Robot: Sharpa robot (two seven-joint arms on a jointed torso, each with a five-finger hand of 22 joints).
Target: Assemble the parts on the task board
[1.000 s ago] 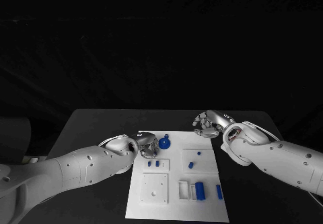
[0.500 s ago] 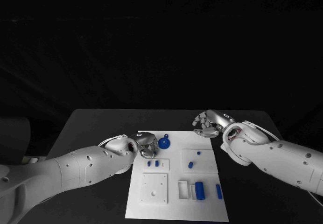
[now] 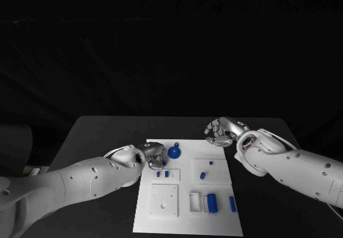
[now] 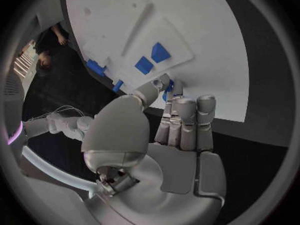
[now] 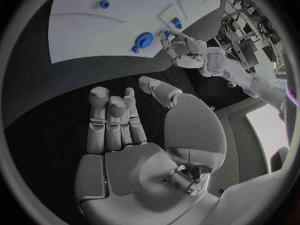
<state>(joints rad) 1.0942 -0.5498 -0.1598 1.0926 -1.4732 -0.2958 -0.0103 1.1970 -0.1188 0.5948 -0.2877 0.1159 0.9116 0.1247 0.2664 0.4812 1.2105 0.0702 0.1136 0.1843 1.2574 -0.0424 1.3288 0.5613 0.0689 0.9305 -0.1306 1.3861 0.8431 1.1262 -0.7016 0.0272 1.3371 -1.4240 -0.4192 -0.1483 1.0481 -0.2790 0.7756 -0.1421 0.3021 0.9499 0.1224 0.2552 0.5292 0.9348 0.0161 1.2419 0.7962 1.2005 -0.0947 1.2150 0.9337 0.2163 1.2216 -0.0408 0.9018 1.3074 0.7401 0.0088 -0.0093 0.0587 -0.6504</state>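
Parts (image 3: 174, 150) on task board (image 3: 214, 146): probably light, rigid, slick; best pinched across narrow sides. Left hand (image 3: 156, 155) near disc-shaped piece, hold unclear; right hand (image 3: 219, 131) loosely curled, empty, at board's far corner.

A black table (image 3: 100, 130) stands before a dark backdrop (image 3: 171, 54).
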